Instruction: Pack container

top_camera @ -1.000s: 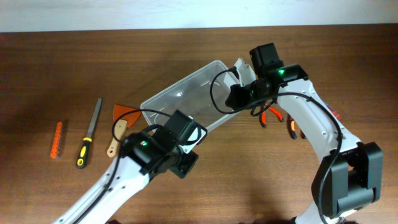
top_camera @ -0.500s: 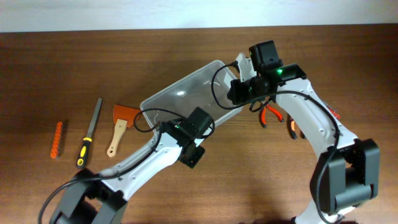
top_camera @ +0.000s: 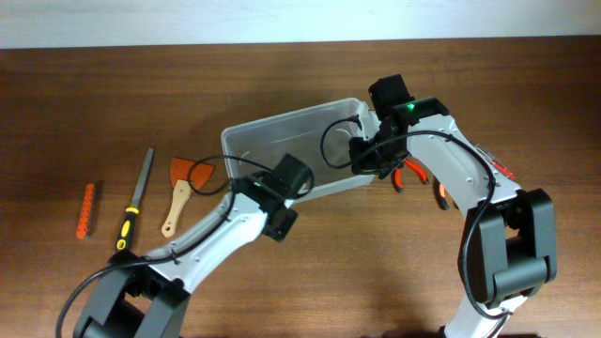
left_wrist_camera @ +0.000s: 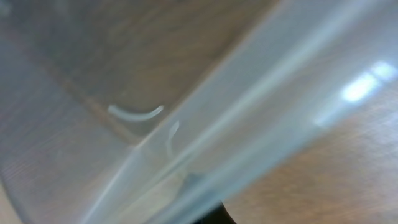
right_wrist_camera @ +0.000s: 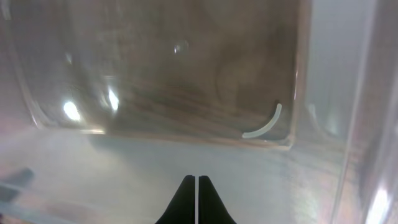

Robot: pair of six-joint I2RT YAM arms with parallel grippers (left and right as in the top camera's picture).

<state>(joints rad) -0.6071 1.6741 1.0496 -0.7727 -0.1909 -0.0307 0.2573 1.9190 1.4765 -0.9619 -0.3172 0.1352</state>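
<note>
The container (top_camera: 272,136) is judged light, flexible and slippery. Its rim is not pinched by the right pincer (right_wrist_camera: 196,182). The left pincer (top_camera: 282,188) is shut.

container (top_camera: 282,141): clear plastic, smooth, glossy, glare spots | table (top_camera: 94,103): brown wood grain, low sheen

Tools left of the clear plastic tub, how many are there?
3: an orange ridged strip farthest left, a yellow-handled metal file beside it, and a wooden-handled orange scraper nearest the clear tub. The left arm may hide more.
</note>
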